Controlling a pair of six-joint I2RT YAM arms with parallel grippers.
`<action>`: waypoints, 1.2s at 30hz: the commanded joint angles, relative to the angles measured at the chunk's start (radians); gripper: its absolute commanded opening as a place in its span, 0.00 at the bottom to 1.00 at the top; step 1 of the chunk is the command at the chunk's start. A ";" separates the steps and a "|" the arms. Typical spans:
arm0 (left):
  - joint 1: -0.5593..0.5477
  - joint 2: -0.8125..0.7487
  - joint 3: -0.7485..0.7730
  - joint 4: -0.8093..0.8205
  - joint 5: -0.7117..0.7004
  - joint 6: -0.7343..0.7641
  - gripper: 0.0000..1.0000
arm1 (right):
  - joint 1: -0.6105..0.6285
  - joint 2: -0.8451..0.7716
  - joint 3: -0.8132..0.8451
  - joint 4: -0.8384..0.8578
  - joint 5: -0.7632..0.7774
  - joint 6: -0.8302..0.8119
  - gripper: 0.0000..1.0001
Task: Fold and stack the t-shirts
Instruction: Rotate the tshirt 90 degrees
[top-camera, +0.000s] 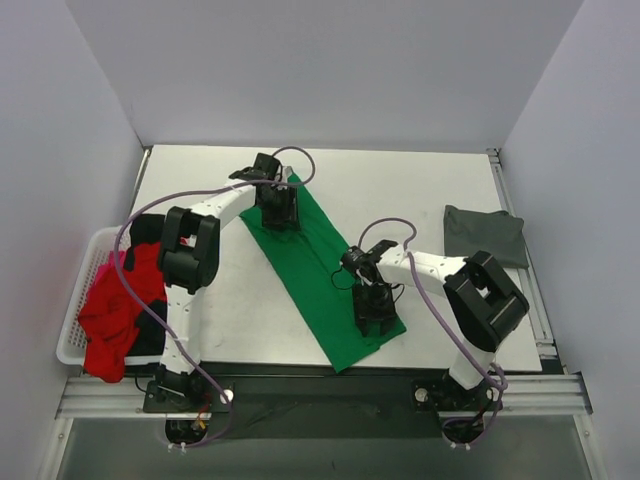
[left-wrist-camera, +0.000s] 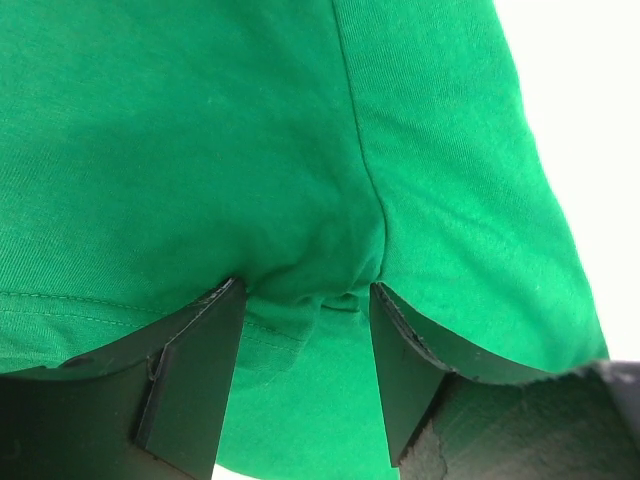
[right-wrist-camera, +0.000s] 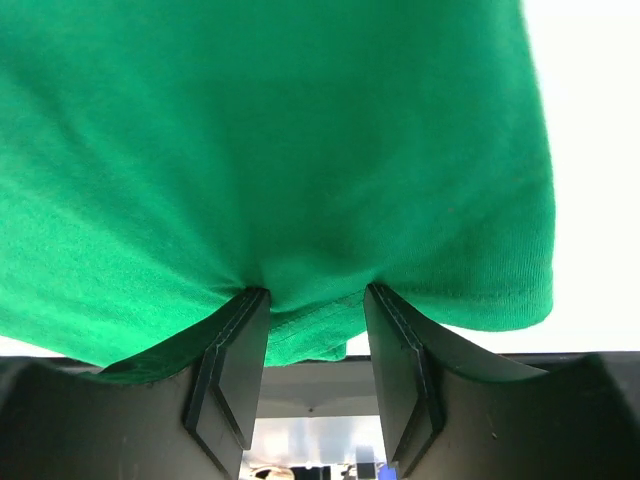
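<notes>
Right jaws and left jaws, each part open on one end of green t-shirt

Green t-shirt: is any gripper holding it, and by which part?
Neither grips the green t-shirt: the left gripper rests part open on its far end, the right gripper on its near end, with cloth bunched between the fingers of each.

We saw two matching arms, the left arm and the right arm, each built of white tubular links, bulky black joint housings and a black base. A pale purple cable looped loosely along each. The left gripper and right gripper had matt black, wedge-shaped fingers with bevelled edges.
</notes>
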 joint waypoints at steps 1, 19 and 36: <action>0.002 0.091 0.056 0.019 -0.046 0.080 0.63 | 0.056 0.055 0.030 -0.026 -0.024 0.048 0.44; -0.055 0.318 0.378 0.096 0.115 0.155 0.63 | 0.197 0.237 0.285 -0.026 -0.141 0.187 0.45; -0.081 0.036 0.360 0.145 0.148 0.057 0.65 | 0.162 -0.051 0.207 -0.137 -0.069 0.131 0.54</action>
